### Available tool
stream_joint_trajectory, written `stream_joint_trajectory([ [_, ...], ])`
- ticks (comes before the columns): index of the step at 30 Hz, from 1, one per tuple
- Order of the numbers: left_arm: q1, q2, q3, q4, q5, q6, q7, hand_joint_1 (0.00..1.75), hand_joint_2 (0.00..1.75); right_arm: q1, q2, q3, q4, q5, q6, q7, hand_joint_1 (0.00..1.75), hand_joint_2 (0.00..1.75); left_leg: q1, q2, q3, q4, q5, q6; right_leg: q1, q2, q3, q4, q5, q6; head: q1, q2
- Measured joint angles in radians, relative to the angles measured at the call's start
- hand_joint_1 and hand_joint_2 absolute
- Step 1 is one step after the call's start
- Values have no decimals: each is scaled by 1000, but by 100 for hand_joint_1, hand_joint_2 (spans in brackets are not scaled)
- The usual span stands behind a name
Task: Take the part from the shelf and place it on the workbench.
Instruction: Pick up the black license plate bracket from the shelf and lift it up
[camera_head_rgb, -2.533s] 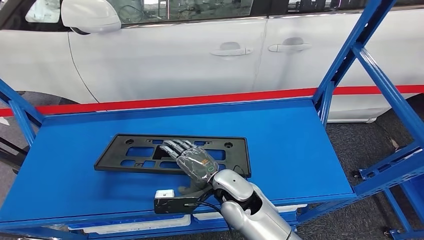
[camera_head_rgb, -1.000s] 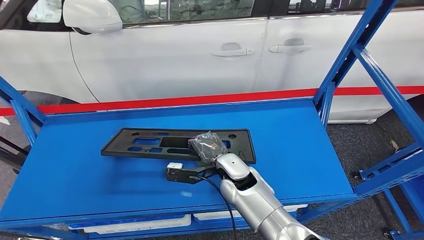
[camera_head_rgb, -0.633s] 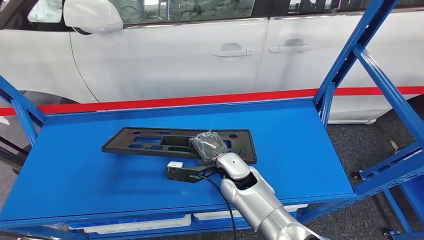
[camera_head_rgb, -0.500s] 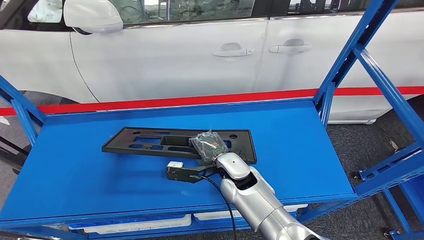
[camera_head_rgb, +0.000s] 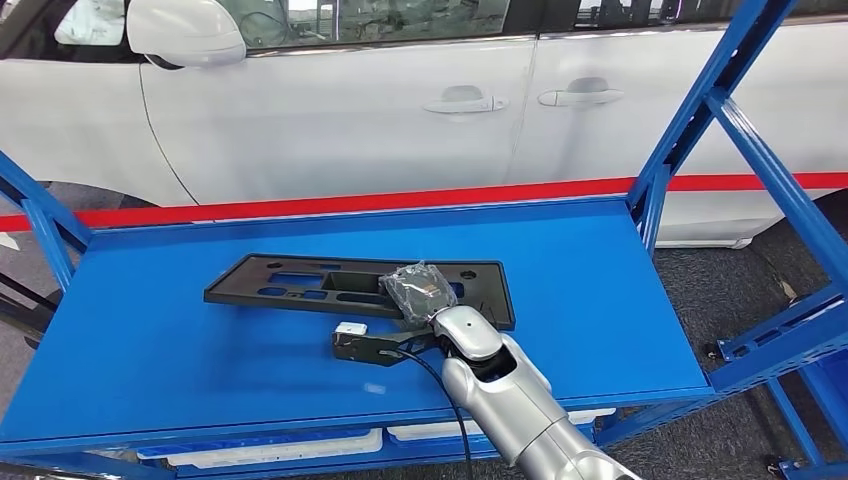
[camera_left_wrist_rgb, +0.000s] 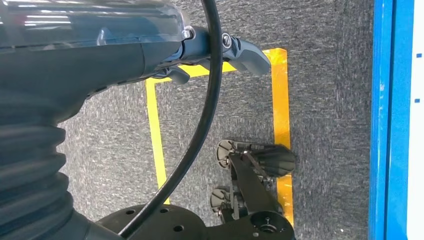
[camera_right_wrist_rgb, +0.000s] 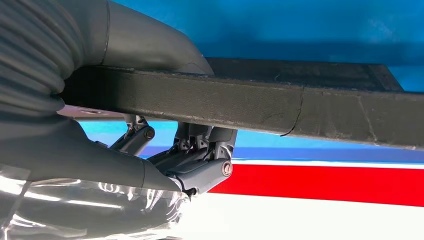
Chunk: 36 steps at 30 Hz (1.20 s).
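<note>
The part (camera_head_rgb: 300, 285) is a long black plastic frame with cut-outs, lying on the blue shelf (camera_head_rgb: 590, 290) left of centre. My right hand (camera_head_rgb: 418, 290), wrapped in clear film, grips its near right edge. In the right wrist view the thumb lies on one side of the part's edge (camera_right_wrist_rgb: 300, 107) and the dark fingers (camera_right_wrist_rgb: 200, 150) curl on the other side. The held end of the part looks slightly raised off the shelf. My left hand (camera_left_wrist_rgb: 100, 55) hangs beside my body above the floor and holds nothing.
A white car (camera_head_rgb: 350, 120) stands just behind the shelf, with a red stripe (camera_head_rgb: 400, 197) along the shelf's back edge. Blue frame uprights (camera_head_rgb: 690, 110) rise at the right. Below the left hand are grey carpet, yellow tape (camera_left_wrist_rgb: 280, 125) and a blue rail (camera_left_wrist_rgb: 390, 120).
My right hand went from lying flat over the part to gripping its near edge and shifted it back and right. In the last half second almost nothing has moved.
</note>
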Motion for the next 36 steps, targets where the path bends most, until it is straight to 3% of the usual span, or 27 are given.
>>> stream_joint_trajectory([
  [6, 0, 0, 0, 0, 2, 8, -22, 0, 175, 23, 0, -12, -43, 7, 9, -4, 175, 175, 0, 0, 0, 0, 0, 0, 0, 0, 0, 0, 0, 0, 0, 0],
  [11, 0, 0, 1, 0, 18, -7, 25, 0, 175, 30, 0, -14, -55, 6, 21, -12, 175, 175, 0, 0, 0, 0, 0, 0, 0, 0, 0, 0, 0, 0, 0, 0],
  [19, 0, 0, 2, 0, 30, -21, 27, 0, 175, 44, 1, -20, -125, -61, 8, -38, 175, 175, 0, 0, 0, 0, 0, 0, 0, 1, -1, 0, 0, 1, 0, 0],
  [33, 3, 0, 6, 0, 34, -8, 25, 0, 175, 92, -1, -87, -523, -283, 19, -64, 175, 175, 0, 0, -7, 1, 0, 0, 0, 0, -7, 0, 0, 1, 0, 0],
  [36, 4, 0, 7, 0, 36, -6, 24, 0, 175, 104, -4, -111, -644, -336, 24, -75, 175, 175, -2, -1, -9, 8, -5, 9, -4, 0, -7, -4, 2, 7, 0, 0],
])
